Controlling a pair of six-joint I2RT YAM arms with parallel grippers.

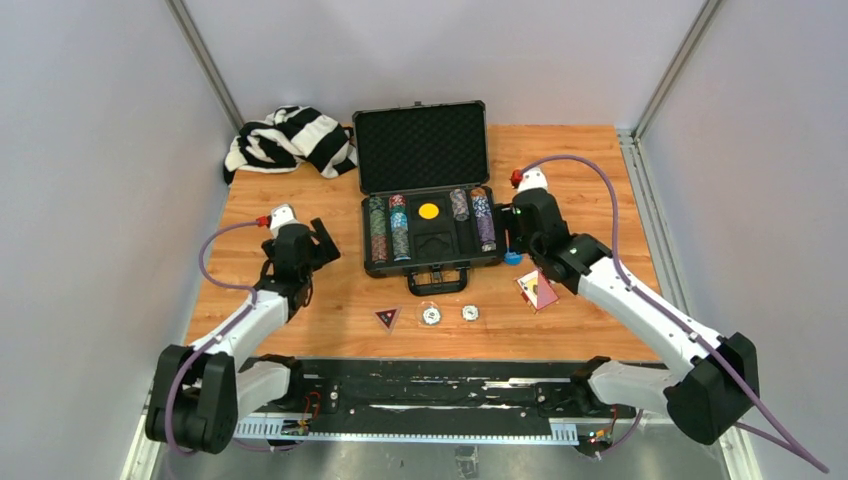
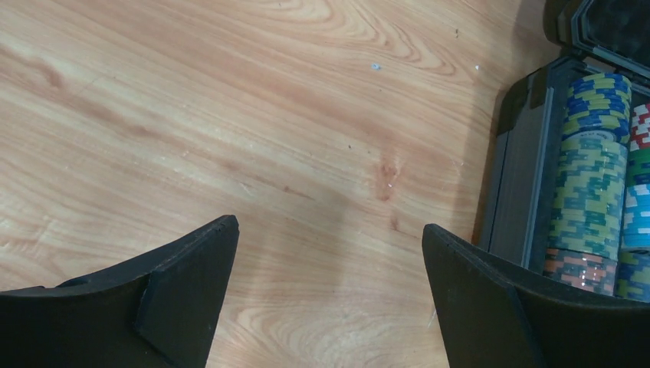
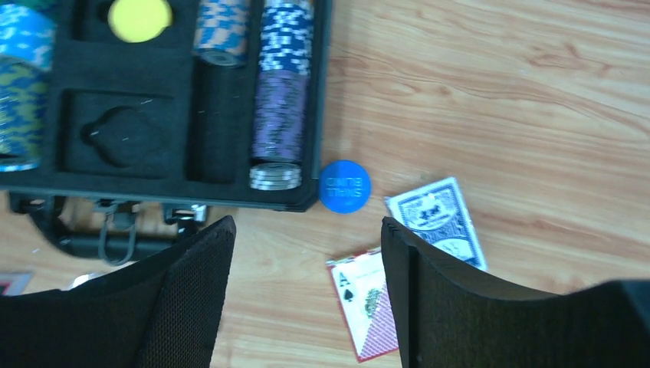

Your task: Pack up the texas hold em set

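Case (image 1: 425,190): black, open, at the middle of the desk (image 1: 570,330); foam-lined lid raised on the far side, handle (image 1: 437,282) on the near side.
Chip stacks (image 1: 388,228): multicoloured rows lying in the foam slots at the left and right of the case tray.
Yellow disc (image 1: 428,211): seated in a round foam recess at the centre of the tray, between the chip rows.
Blue disc (image 3: 344,185): flat on the desk, just beside the case's near right corner.
Blue-backed deck (image 3: 437,218): on the desk, near and right of the case, partly hidden by a right claw finger.
Ace-of-spades pack (image 3: 366,303): red-patterned, on the desk just beside the blue-backed deck.
Small round discs (image 1: 431,315): two, side by side on the desk, near of the handle.
Triangular piece (image 1: 387,318): dark, on the desk just left of the discs.
Striped cloth (image 1: 290,138): bunched at the far left corner.
Left claw (image 2: 329,230): spread wide, pinching nothing, over bare desk left of the case.
Right claw (image 3: 306,226): spread, pinching nothing, over the case's near right corner.
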